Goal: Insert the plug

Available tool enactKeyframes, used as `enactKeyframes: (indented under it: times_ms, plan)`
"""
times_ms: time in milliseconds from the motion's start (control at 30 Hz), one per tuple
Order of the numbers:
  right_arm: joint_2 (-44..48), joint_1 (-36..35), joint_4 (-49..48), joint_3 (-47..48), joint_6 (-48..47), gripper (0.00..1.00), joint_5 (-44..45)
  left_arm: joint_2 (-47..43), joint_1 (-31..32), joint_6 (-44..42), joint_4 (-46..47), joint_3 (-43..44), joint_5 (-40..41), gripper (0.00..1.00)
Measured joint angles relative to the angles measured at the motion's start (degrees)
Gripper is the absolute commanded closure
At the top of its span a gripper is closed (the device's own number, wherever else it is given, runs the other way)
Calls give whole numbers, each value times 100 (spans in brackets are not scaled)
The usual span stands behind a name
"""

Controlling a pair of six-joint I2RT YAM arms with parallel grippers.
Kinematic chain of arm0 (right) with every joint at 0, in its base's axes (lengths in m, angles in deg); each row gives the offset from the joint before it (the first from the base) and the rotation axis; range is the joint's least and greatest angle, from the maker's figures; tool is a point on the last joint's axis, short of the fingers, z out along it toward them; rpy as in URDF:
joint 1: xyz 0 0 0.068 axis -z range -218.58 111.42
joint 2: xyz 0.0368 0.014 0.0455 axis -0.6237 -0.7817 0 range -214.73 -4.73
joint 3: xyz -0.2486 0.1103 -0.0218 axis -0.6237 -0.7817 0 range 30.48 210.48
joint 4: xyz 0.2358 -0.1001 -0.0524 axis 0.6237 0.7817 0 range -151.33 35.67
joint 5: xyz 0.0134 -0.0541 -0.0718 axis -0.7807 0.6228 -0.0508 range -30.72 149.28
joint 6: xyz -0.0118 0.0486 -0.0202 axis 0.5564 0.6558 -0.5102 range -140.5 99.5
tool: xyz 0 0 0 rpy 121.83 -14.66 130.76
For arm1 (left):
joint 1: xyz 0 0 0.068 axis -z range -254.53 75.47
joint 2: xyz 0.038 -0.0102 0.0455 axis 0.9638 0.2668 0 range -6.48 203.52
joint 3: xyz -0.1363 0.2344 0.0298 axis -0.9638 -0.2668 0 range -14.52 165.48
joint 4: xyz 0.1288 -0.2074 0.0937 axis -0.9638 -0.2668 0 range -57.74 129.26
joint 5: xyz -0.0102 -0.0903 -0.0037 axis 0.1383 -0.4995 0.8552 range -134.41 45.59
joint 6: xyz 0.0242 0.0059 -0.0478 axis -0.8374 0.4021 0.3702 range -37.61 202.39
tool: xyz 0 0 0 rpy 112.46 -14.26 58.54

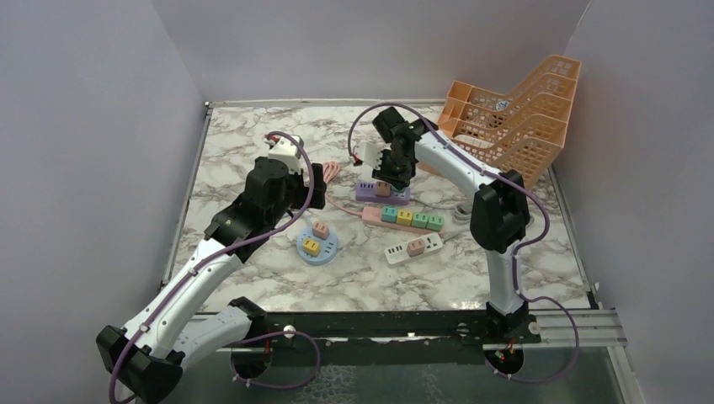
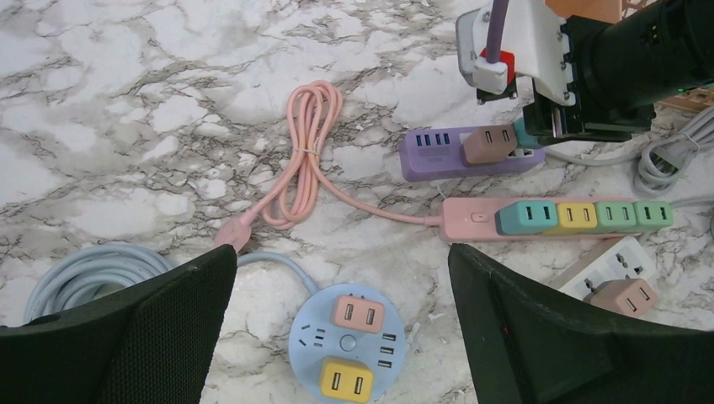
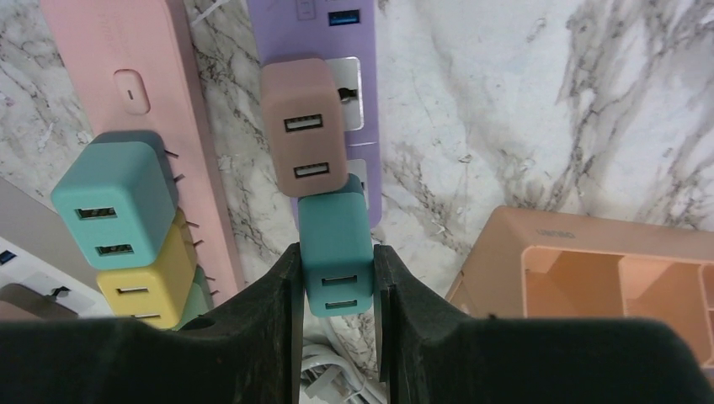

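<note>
My right gripper (image 3: 337,282) is shut on a teal plug (image 3: 336,252) and holds it over the end of the purple power strip (image 3: 358,126), next to a brown plug (image 3: 301,126) that sits in that strip. In the top view the right gripper (image 1: 389,175) is over the purple strip (image 1: 380,194). The left wrist view shows the purple strip (image 2: 438,156) with the brown plug (image 2: 488,143). My left gripper (image 2: 341,278) is open and empty above the round blue socket hub (image 2: 347,343).
A pink strip (image 1: 402,217) carries several coloured plugs. A white strip (image 1: 413,248) holds a brown plug. The blue hub (image 1: 318,245) has a pink and a yellow plug. An orange basket rack (image 1: 514,118) stands at the back right. A coiled pink cable (image 2: 299,160) lies left of the strips.
</note>
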Motion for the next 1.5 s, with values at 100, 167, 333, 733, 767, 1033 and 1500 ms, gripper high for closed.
enactKeyframes:
  times_ms: [100, 167, 333, 733, 767, 1033, 1500]
  plan:
    - [0, 0, 31, 186, 0, 99, 24, 24, 0, -20, 4, 0, 0, 1]
    - [0, 0, 31, 256, 0, 99, 52, 24, 0, -28, 22, 0, 4, 1]
    - [0, 2, 116, 254, 0, 99, 72, 24, 0, -33, 68, 0, 20, 1]
    - [0, 0, 308, -52, -22, 99, 66, 52, 0, -31, 94, 0, 22, 1]
    - [0, 0, 304, -57, -33, 99, 68, 52, 0, -31, 94, 0, 22, 1]
    - [-48, 0, 282, 20, -111, 99, 55, 48, 0, -46, 96, 0, 44, 1]
    - [-247, 0, 192, 103, -278, 99, -35, 35, 0, -55, 107, 0, 131, 1]
